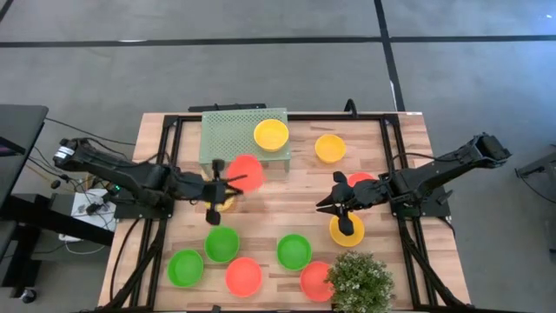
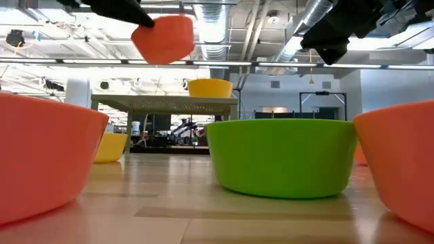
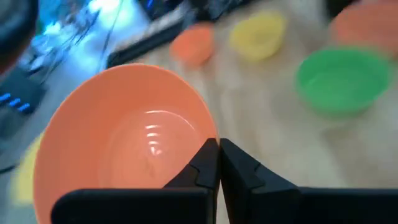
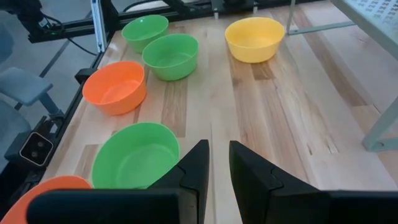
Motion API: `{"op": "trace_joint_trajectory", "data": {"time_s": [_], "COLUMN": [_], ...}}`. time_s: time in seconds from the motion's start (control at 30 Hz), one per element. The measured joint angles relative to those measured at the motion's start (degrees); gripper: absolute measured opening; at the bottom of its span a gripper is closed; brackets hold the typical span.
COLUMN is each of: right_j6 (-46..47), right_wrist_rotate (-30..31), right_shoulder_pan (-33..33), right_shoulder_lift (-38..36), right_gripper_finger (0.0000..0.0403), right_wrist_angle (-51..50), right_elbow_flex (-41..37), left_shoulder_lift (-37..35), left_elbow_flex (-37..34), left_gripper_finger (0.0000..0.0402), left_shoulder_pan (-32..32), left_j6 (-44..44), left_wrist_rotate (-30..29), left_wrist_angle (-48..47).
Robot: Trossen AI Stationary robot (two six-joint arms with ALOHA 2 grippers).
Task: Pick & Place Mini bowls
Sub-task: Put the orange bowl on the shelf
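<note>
My left gripper [image 1: 228,185] is shut on a red mini bowl [image 1: 247,174], which is lifted high in the low view [image 2: 163,37], in front of the pale green perforated stand [image 1: 243,132]. A yellow bowl [image 1: 271,135] sits on that stand. Another yellow bowl [image 1: 226,204] lies on the table half under my left gripper. My right gripper [image 1: 328,202] hovers right of centre, holding nothing, its fingers a narrow gap apart [image 4: 217,163]. Beneath its arm are a yellow bowl [image 1: 347,231] and a red one [image 1: 362,179]. My left gripper holds the red bowl by its rim [image 3: 208,138], one finger inside the bowl [image 3: 196,171] and one outside. The fingers come slanting down from the table's left. The bowl is lifted clear and tilted, its hollow turned toward the wrist.
Along the near edge stand three green bowls [image 1: 221,244] [image 1: 185,268] [image 1: 294,251], two red ones [image 1: 243,276] [image 1: 315,281] and a bushy plant [image 1: 360,283]. A yellow bowl [image 1: 330,148] rests right of the stand. Bare wood lies mid-table between the grippers.
</note>
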Motion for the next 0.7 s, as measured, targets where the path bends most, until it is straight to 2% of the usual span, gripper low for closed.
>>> {"op": "trace_joint_trajectory", "data": {"time_s": [0.23, 0.37, 0.53, 0.7], "right_j6": [-0.02, -0.04, -0.04, -0.07], "right_wrist_rotate": [0.00, 0.00, 0.00, 0.00], "right_shoulder_pan": [-0.04, -0.04, -0.04, -0.02], "right_shoulder_lift": [0.00, 0.00, 0.00, 0.00], "right_gripper_finger": [0.0058, 0.0058, 0.0058, 0.0058], "right_wrist_angle": [0.82, 1.06, 1.04, 1.03], "right_elbow_flex": [0.00, 0.00, 0.00, 0.00], "left_shoulder_lift": [2.10, 2.96, 4.21, 6.77], "left_elbow_flex": [6.71, 7.66, 7.67, 7.67], "left_gripper_finger": [0.0008, 0.0008, 0.0009, 0.0009], "left_shoulder_pan": [12.53, 21.19, 31.12, 37.06], "left_j6": [1.97, 3.30, 5.32, 5.40], "left_wrist_rotate": [1.47, 7.77, 12.13, 18.50], "left_wrist_angle": [-14.48, -14.97, -15.55, -15.37]}}
